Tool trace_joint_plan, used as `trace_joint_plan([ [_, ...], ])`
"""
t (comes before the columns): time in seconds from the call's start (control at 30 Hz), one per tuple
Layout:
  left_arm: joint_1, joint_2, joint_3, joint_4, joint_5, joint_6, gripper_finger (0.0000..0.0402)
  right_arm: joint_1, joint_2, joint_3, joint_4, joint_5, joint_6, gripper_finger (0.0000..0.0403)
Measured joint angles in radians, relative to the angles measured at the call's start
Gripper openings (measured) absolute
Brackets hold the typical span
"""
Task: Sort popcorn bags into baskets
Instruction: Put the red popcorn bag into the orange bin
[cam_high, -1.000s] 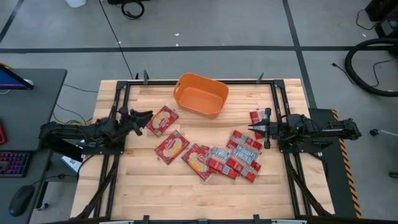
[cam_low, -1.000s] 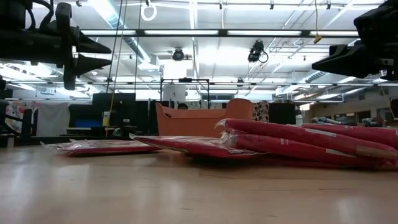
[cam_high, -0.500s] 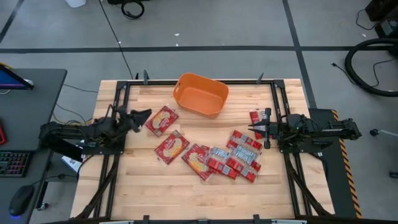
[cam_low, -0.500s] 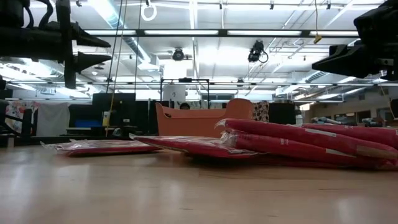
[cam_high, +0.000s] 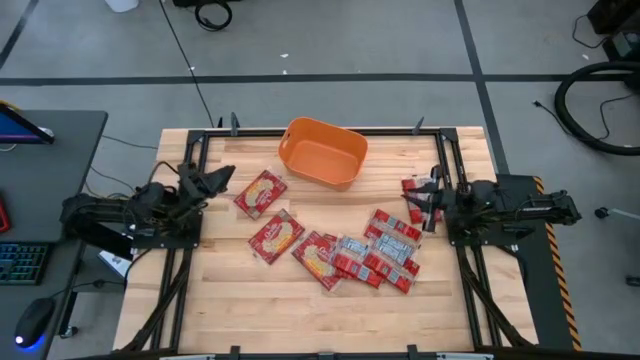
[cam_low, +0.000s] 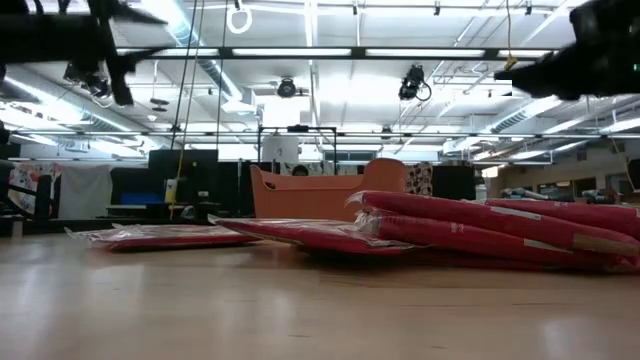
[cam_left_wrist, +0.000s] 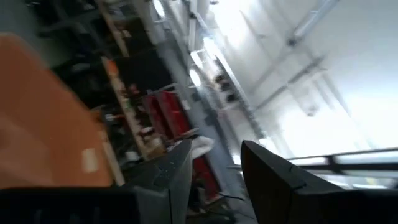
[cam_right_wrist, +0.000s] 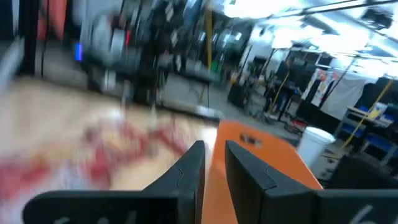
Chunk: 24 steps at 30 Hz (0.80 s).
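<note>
1. My left gripper hangs empty, fingers parted, beside the nearest popcorn bag.
2. My right gripper is empty, fingers narrowly apart.
3. I'd descend squarely on one bag only, then lift to the orange tub.

Left end effector parted, right end effector narrowly gapped, both empty.
</note>
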Motion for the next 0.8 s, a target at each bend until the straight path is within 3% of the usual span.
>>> trace_joint_plan([
  [0.1, -0.019, 0.106, 0.08, -0.009, 0.021, 0.03, 0.0142, 0.0, 0.0, 0.0, 0.148, 0.071, 0.252, 0.0068],
  [0.27, -0.055, 0.341, 0.222, -0.015, 0.068, 0.119, 0.0142, 0.0, 0.001, 0.0, 0.256, 0.3, 0.815, 0.0068],
  [0.5, -0.098, 0.651, 0.363, -0.026, 0.166, 0.121, 0.0142, 0.0, 0.034, 0.0, 0.253, 0.339, 1.307, 0.0068],
  [0.8, -0.167, 0.954, 0.512, -0.038, 0.324, 0.083, 0.0142, 0.0, 0.034, 0.0, 0.26, 0.295, 1.329, 0.0068],
])
